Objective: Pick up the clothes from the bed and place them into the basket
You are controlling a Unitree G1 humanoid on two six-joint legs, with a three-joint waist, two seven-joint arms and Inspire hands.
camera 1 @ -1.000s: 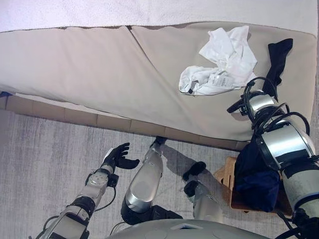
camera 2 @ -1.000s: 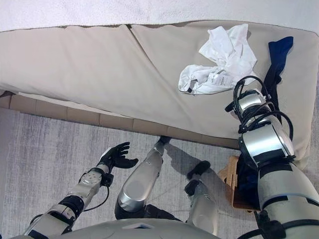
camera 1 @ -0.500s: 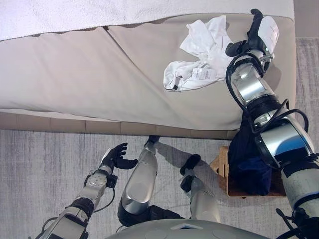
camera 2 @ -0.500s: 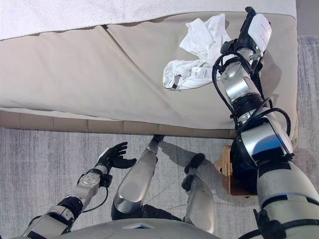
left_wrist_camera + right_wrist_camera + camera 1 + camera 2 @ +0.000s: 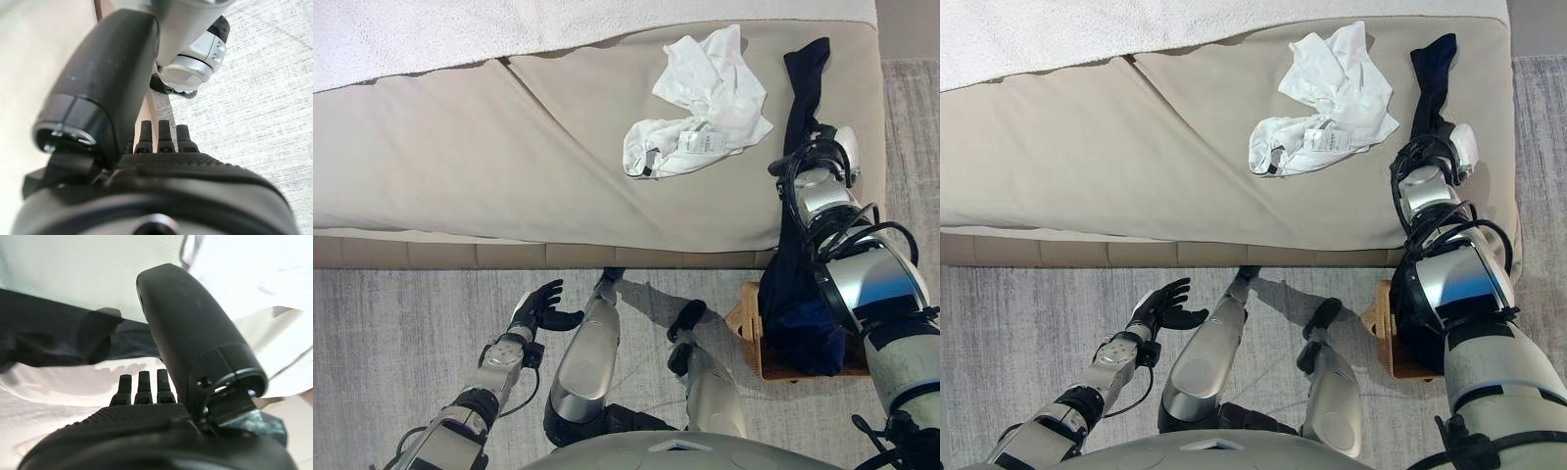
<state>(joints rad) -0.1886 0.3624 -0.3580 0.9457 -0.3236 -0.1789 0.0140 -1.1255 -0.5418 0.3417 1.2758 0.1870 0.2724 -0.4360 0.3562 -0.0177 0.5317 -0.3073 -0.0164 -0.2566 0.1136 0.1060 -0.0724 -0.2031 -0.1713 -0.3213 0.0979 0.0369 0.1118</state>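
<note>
Nearest the camera, the left hand [image 5: 541, 307] hangs low over the grey carpet [image 5: 401, 333] in front of the bed, its fingers loosely spread and a little bent, with nothing between them; its own wrist view shows the fingertips [image 5: 165, 138] straight and side by side over the carpet. To the robot's right, on the floor just beside the bed's corner, stands the wooden basket [image 5: 749, 328], with dark blue clothing [image 5: 808, 333] already heaped in it and spilling over its rim. Above the basket, the right arm reaches onto the near right part of the bed [image 5: 509, 157]. The right hand [image 5: 1456, 147] is over the middle of a long dark garment [image 5: 801, 88], which stretches in a strip from the far right part of the mattress down toward the bed's edge and the basket. In the right wrist view the fingers [image 5: 142, 384] look straight and close together, the thumb stands apart, and the dark cloth lies just past the fingertips; whether anything is pinched I cannot tell. Farther on, left of the dark strip and apart from it, a crumpled white garment [image 5: 705, 103] lies on the beige cover. At the far side a white blanket [image 5: 460, 34] runs along the bed.
</note>
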